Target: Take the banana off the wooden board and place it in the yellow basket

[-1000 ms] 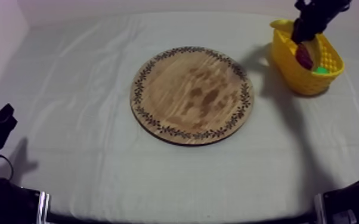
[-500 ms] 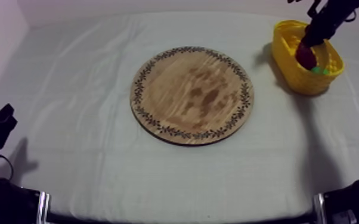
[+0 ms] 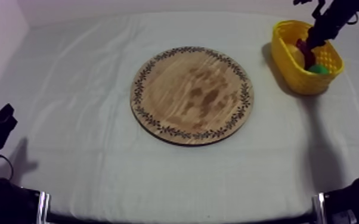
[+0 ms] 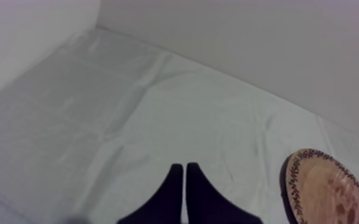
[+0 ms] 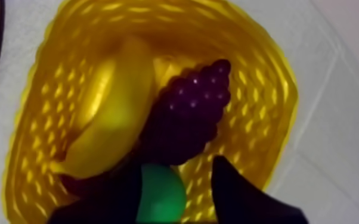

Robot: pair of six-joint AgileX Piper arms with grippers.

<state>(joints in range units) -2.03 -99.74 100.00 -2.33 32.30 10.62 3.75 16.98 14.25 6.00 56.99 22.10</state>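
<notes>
Banana (image 5: 107,119) lies inside the yellow basket (image 5: 265,89), lengthwise beside the grapes (image 5: 188,113), just below the right tool (image 5: 176,167), which is spread apart; left tool (image 4: 185,168), closed together, sits well apart across the tabletop (image 3: 68,89).

The desk (image 3: 68,89) is mostly open cloth. The whole left half, the front strip and the back edge give a hand plenty of room to sweep through. Only thing in the middle is the wooden board (image 3: 192,95), lying flat with a bare top, so passing over it is easy.

The tight spot is the far right corner. The yellow basket (image 3: 289,68) stands there with raised walls, and my right hand (image 3: 310,44) hangs right over its mouth, fingers apart. Inside it's packed: banana (image 5: 107,113) along one side, grapes (image 5: 188,113) touching it, a green fruit (image 5: 158,196) beneath the fingers, hardly any bare floor.

My left hand (image 4: 184,168), fingers together, sits low at the near left edge, well apart from the board.
</notes>
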